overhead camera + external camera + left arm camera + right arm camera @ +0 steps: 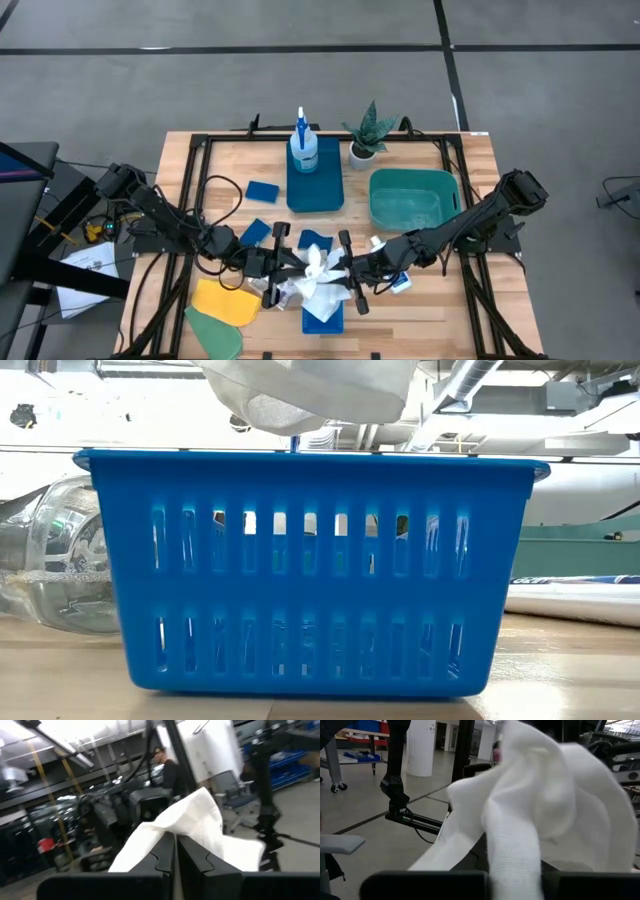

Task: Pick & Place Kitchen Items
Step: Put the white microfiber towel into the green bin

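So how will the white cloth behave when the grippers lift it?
Likely floppy: the white cloth folds and droops between the left gripper and right gripper. Probably light, since it sags softly. Hanging corners might snag the blue basket rim.

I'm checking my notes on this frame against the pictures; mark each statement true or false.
1. Both grippers hold the crumpled white cloth above the small blue slotted basket. True: left gripper and right gripper are shut on it.
2. The blue-trigger spray bottle lies in the teal tub. False: it stands on the flat blue tray.
3. The yellow cloth lies beside the green cloth. True.
4. The small potted plant has tipped over. False: upright.
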`<state>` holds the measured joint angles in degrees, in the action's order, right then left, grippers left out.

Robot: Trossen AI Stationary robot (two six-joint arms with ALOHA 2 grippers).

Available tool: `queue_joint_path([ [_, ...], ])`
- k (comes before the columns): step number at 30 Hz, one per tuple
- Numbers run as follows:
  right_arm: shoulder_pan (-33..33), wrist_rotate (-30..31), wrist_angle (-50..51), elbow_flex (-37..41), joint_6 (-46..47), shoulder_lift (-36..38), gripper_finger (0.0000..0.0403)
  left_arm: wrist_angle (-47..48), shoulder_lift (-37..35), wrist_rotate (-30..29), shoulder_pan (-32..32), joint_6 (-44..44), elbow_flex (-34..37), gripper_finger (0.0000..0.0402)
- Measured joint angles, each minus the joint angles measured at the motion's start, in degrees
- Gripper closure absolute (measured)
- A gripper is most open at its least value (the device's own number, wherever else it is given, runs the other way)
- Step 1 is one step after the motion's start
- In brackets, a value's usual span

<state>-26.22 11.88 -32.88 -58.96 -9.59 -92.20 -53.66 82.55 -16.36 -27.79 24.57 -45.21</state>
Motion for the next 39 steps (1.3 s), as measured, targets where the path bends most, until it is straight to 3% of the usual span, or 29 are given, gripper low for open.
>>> queue_joint_path([
  [5,0.0,0.0,0.5,0.0,0.0,0.0,0.0397,1.9,0.0,-0.1,-0.1,-0.3,0.0,0.0352],
  [15,0.0,-0.1,0.4,0.0,0.0,0.0,0.0397,4.3,0.0,4.5,-0.2,-2.6,0.0,0.0191],
  [20,0.0,-0.1,0.4,0.0,0.0,0.0,0.0397,4.7,0.0,4.7,-0.2,-2.6,0.0,0.0139],
  [29,0.0,-0.1,0.6,0.0,0.0,0.0,0.0397,5.8,-0.1,3.6,-0.3,-2.5,0.0,0.0124],
  [33,-0.3,-0.1,0.9,0.0,0.0,0.0,0.0397,11.6,-4.2,1.3,-1.3,-2.3,0.0,0.0124],
  [39,-0.5,-0.2,1.0,0.0,-0.9,0.2,0.0397,18.1,-8.5,3.5,-2.5,-6.2,-0.1,0.0124],
])
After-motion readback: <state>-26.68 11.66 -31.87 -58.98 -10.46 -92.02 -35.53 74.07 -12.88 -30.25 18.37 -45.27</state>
